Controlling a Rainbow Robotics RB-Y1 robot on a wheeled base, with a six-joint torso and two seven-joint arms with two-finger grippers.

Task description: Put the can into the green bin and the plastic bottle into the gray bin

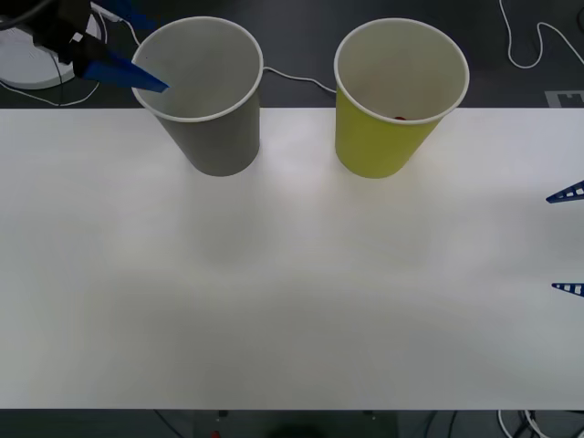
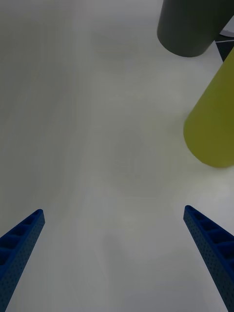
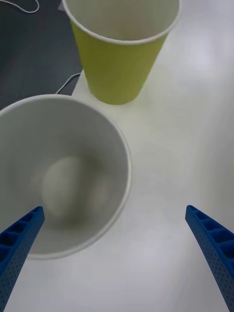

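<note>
Two cup-shaped bins stand upright at the far edge of the white surface (image 1: 292, 301), side by side and a little apart. Toward the far left corner is the gray bin (image 1: 214, 128); just right of it, near the middle of the far edge, is the green bin (image 1: 383, 137). Both have white rims and pale insides.

Inside the green bin, low against its wall on the robot's side, a small speck of red (image 1: 400, 117) shows in the front view — too little of it to tell what it is. The gray bin's pale inside shows something rounded and blurred at the bottom in the left wrist view; I cannot tell what it is.

At the far left corner, the left end effector (image 3: 117, 253) hangs above the gray bin's left rim, its blue ribbed fingers (image 1: 123, 71) spread wide apart and holding nothing; one fingertip lies over the bin's mouth. The right end effector (image 1: 566, 242) hovers well above the surface's right edge, about halfway along it, well apart from both bins, and its blue fingers are also spread apart with nothing between them — bare surface lies under them.
</note>
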